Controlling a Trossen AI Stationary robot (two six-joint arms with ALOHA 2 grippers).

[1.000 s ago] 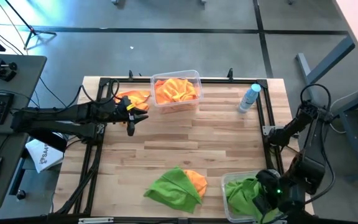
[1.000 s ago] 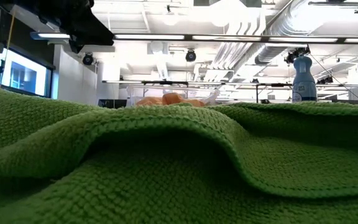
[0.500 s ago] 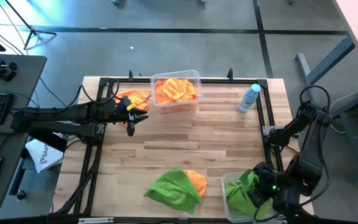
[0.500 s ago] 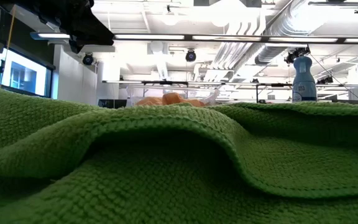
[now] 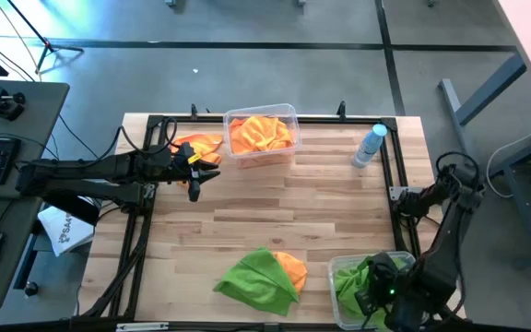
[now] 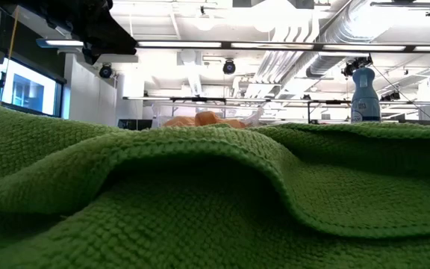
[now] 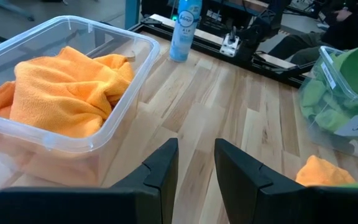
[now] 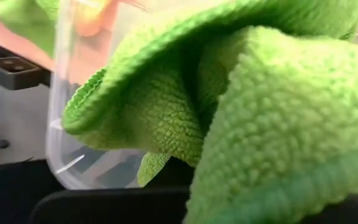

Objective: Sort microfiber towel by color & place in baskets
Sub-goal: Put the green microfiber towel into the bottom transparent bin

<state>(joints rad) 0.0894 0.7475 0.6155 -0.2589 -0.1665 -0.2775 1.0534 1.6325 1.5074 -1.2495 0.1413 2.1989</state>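
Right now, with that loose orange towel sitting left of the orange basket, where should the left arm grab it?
Judging by the high view, pinch the raised fold at the middle of the orange towel, coming straight down. It lies crumpled by the table's far left rail, so a sideways approach looks blocked. The left gripper waits just beside it, jaws open.

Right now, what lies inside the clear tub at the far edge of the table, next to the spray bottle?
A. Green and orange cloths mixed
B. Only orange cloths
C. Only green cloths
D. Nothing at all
B: the far tub holds only orange cloths, as the left wrist view also shows; the green cloths sit in the near tub, under the right gripper.
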